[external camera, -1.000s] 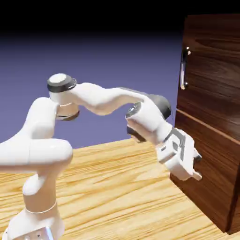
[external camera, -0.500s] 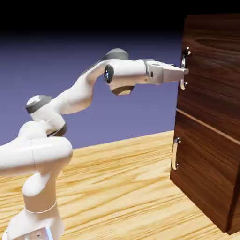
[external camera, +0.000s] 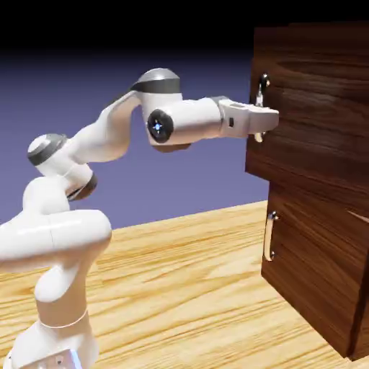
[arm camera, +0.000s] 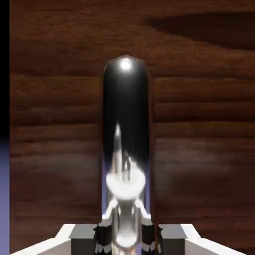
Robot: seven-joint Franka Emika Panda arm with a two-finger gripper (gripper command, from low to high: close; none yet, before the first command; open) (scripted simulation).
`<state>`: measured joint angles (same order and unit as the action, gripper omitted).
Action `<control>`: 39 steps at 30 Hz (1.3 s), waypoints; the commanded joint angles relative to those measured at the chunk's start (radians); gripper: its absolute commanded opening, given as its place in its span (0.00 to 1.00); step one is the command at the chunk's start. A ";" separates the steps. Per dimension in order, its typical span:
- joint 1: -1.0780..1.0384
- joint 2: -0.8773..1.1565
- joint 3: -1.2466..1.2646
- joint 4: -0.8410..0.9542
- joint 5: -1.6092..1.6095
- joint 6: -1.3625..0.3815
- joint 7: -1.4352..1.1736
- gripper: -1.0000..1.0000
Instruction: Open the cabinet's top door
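The cabinet (external camera: pixel 339 43) is a tall dark wood-grain box at the exterior view's right. Its top door (external camera: pixel 317 130) stands pulled out a little, its left edge further left than the lower panel's. My gripper (external camera: pixel 262 121) reaches level from the left and is shut on the top door's silver handle (external camera: pixel 260 85). In the hand view the handle (arm camera: pixel 127 124) fills the middle as a shiny upright bar against the wood of the top door (arm camera: pixel 204 124). The grey fingertips (arm camera: pixel 103 233) press on either side of the bar at the bottom edge, around the handle.
The lower door (external camera: pixel 317 274) is shut flush, with its shorter silver handle (external camera: pixel 269 236) at its left edge. The cabinet stands on a light wooden table (external camera: pixel 187 288). The arm's base rises at the lower left.
The arm rose from beside the lower door to the top handle, and the gripper closed on it. The top door's edge and the hand have since come left, out from the cabinet.
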<state>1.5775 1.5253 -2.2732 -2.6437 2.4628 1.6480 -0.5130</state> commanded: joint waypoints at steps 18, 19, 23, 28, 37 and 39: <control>-0.285 -0.413 -0.211 0.001 -0.353 -0.782 -0.337 0.00; -0.315 -0.448 -0.210 0.020 -0.383 -0.825 -0.363 0.00; -0.443 -0.593 -0.179 0.120 -0.514 -0.983 -0.479 0.00; -0.607 -0.774 -0.085 0.285 -0.691 -1.116 -0.629 0.00; -0.854 -1.100 0.186 0.594 -0.988 -1.153 -0.800 0.00; -0.899 -1.172 0.257 0.648 -1.042 -1.134 -0.809 0.00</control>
<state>0.6780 0.3531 -2.0168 -1.9961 1.4205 0.5133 -1.3224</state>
